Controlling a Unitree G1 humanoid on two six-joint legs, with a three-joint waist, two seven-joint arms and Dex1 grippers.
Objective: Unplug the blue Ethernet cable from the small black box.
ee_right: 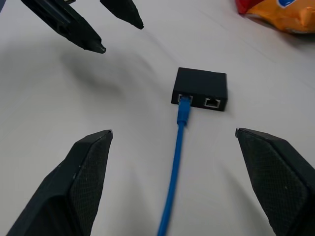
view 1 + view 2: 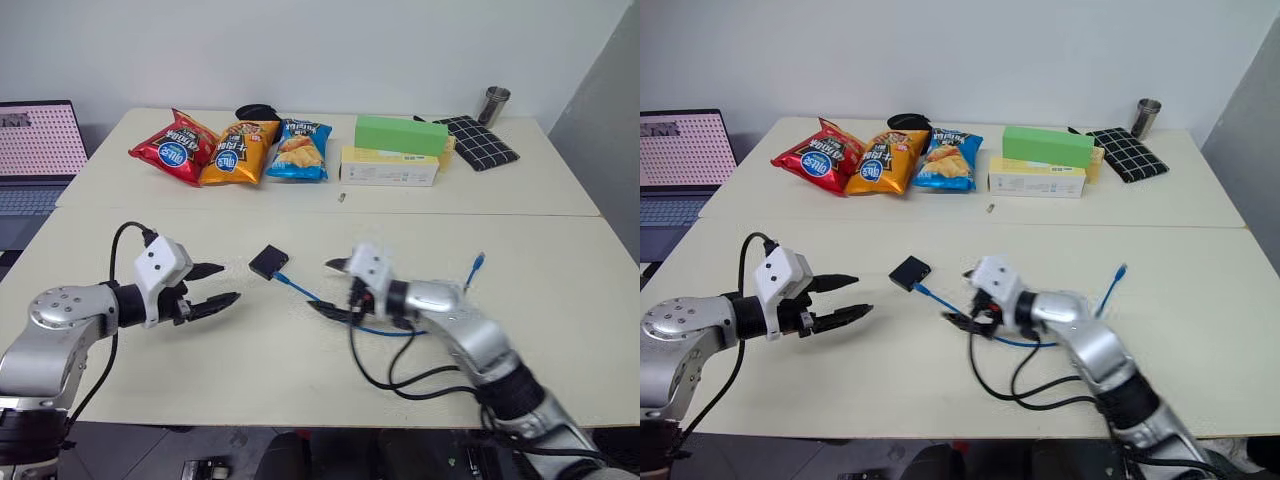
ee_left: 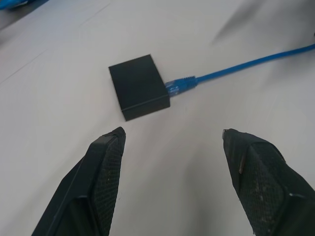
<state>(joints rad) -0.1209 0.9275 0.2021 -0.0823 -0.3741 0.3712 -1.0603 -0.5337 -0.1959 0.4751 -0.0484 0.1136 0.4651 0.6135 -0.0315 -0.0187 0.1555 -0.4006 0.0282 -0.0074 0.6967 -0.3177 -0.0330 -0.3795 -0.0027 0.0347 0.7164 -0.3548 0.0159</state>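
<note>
The small black box (image 2: 268,262) lies flat near the middle of the near table. The blue Ethernet cable (image 2: 300,290) is plugged into one port on the box's side (image 1: 201,88); a second port beside it is empty. The cable runs right, passes under my right hand, and ends in a free plug (image 2: 479,262). My left gripper (image 2: 225,283) is open, just left of the box and pointing at it. My right gripper (image 2: 328,286) is open to the box's right, one finger on each side of the cable (image 1: 176,162), short of the plug. Neither gripper touches the box.
On the far table lie three chip bags (image 2: 232,150), a green box (image 2: 400,133) on a yellow box (image 2: 390,167), a black checked cloth (image 2: 480,140) and a metal cup (image 2: 494,104). A laptop (image 2: 35,150) sits at far left. Black arm cables (image 2: 400,370) loop near the front edge.
</note>
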